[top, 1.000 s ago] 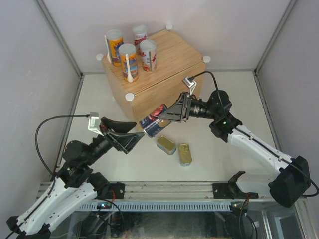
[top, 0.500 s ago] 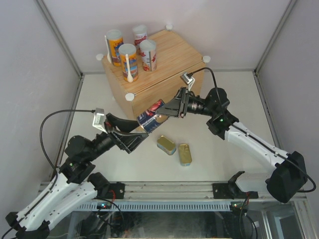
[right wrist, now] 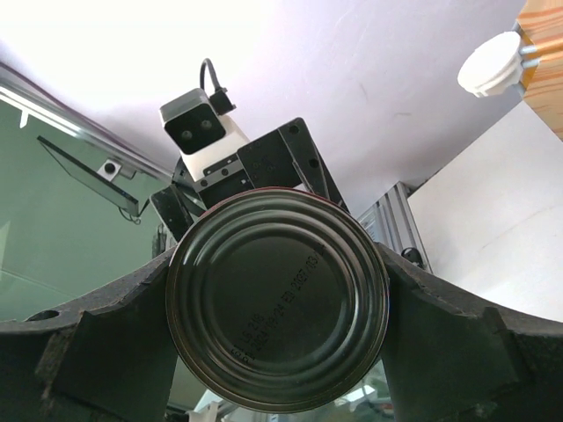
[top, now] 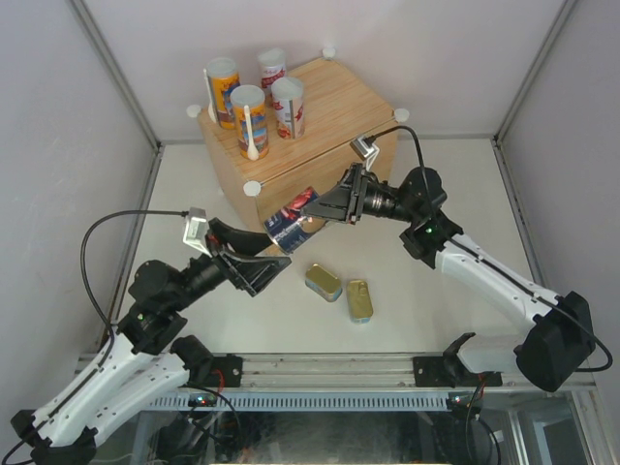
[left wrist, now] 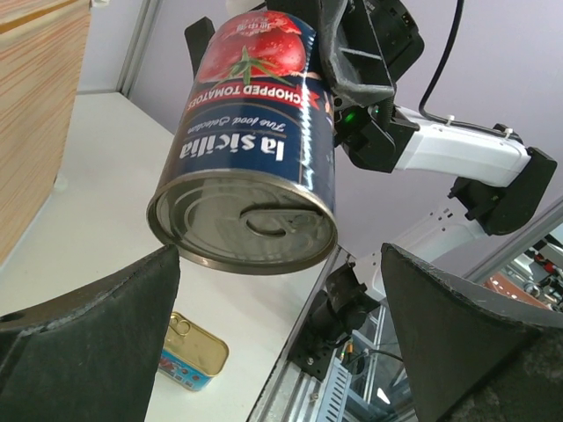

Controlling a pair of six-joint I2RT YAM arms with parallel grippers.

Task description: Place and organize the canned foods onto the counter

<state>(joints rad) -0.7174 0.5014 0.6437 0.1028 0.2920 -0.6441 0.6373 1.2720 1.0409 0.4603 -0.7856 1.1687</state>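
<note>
My right gripper [top: 308, 213] is shut on the dark-blue tomato can [top: 292, 221], held in the air in front of the wooden counter [top: 329, 145]. The can fills the right wrist view [right wrist: 277, 312] and hangs above my left fingers in the left wrist view [left wrist: 251, 158]. My left gripper [top: 274, 269] is open and empty, just below and left of the can. Two orange-blue tubes [top: 248, 121] and two white-red tubes [top: 288, 106] stand on the counter's far left. Two flat gold-teal tins [top: 324, 282] [top: 359, 300] lie on the table; one shows in the left wrist view [left wrist: 189, 353].
White walls enclose the table on three sides. The metal rail [top: 329, 368] with both arm bases runs along the near edge. White round caps [top: 252, 188] mark the counter's corners.
My right gripper has lifted the can up and away from my left gripper, toward the counter. My left gripper has barely moved.
</note>
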